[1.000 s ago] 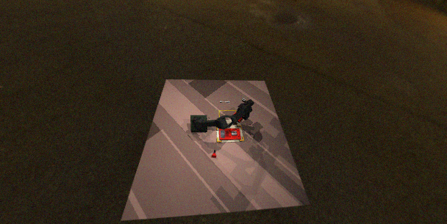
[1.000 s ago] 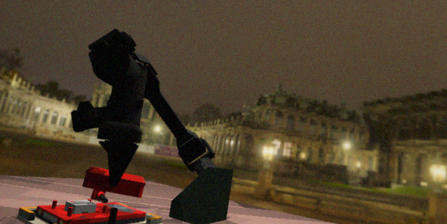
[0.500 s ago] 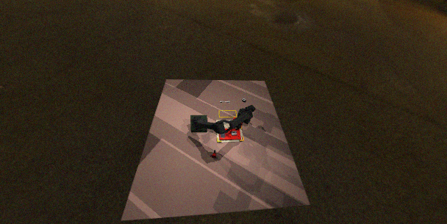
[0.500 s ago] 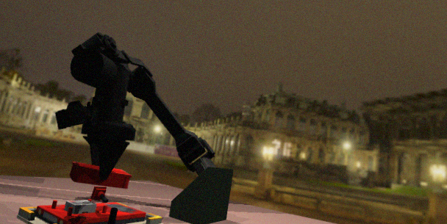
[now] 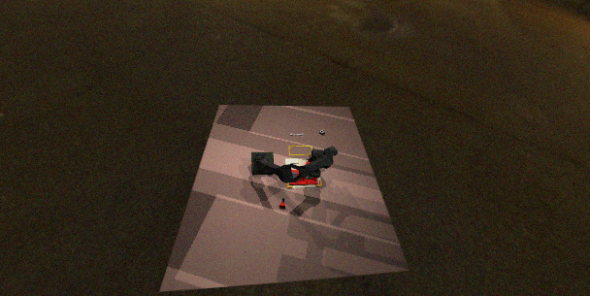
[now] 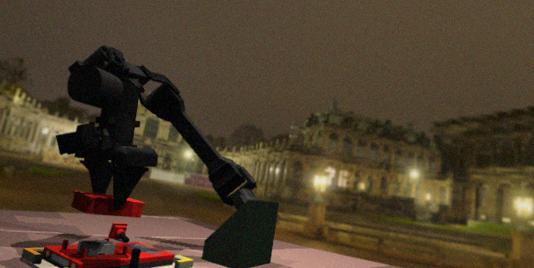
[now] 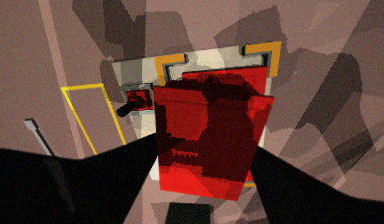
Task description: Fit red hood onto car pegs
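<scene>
The red hood (image 6: 88,202) (image 7: 208,170) is held roughly level in the air. My gripper (image 6: 110,200) (image 7: 204,142) is shut on it, one finger on each side. The hood is above the red chassis (image 6: 154,255) (image 7: 258,75), with a wide gap between them, and in the wrist view it looks turned slightly relative to the chassis. The grey engine block (image 6: 94,247) sits on the deck, with short red pegs around it. In the wrist view the hood hides the engine, the pegs and most of the deck. The corner holes cannot be made out.
Yellow-orange jig corners (image 6: 32,254) (image 7: 274,48) surround the chassis. A red part with a black knob (image 7: 125,109) sits in a holder beside it. Another red and black part (image 5: 282,204) (image 6: 118,231) stands on the table. A yellow outline (image 5: 300,146) (image 7: 83,87) and a wrench (image 5: 296,134) (image 7: 30,124) lie nearby.
</scene>
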Motion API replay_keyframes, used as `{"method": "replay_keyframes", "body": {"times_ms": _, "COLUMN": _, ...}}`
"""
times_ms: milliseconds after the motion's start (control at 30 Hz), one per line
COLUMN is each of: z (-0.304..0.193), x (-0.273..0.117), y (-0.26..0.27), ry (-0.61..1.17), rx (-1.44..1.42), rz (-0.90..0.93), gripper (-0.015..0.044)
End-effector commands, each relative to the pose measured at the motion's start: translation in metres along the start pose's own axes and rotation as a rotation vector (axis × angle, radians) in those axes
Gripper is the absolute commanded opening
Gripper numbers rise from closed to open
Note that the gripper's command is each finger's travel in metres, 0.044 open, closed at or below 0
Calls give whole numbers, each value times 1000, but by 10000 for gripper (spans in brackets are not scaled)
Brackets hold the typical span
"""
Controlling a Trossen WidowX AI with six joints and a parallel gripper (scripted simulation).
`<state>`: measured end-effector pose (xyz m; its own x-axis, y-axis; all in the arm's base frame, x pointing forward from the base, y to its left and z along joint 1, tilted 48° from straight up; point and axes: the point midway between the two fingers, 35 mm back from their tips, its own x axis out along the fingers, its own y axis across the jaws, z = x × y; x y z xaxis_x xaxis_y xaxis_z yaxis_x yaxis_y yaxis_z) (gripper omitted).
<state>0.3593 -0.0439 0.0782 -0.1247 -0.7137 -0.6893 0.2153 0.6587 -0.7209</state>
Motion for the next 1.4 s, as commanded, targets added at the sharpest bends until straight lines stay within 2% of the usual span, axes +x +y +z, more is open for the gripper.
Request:
{"method": "replay_keyframes", "body": {"times_ms": 0, "z": -3, "x": 0, "y": -11, "ry": 3, "rx": -68, "rz": -8, "gripper": 0}}
{"method": "replay_keyframes", "body": {"times_ms": 433, "z": -6, "x": 4, "y": -29, "ry": 13, "rx": -170, "rz": -11, "gripper": 0}}
{"method": "replay_keyframes", "body": {"times_ms": 833, "z": -2, "x": 49, "y": -29, "ry": 12, "rx": -169, "rz": -13, "gripper": 0}}
{"method": "replay_keyframes", "body": {"times_ms": 1367, "z": -2, "x": 50, "y": -26, "ry": 12, "rx": -169, "rz": -13, "gripper": 0}}
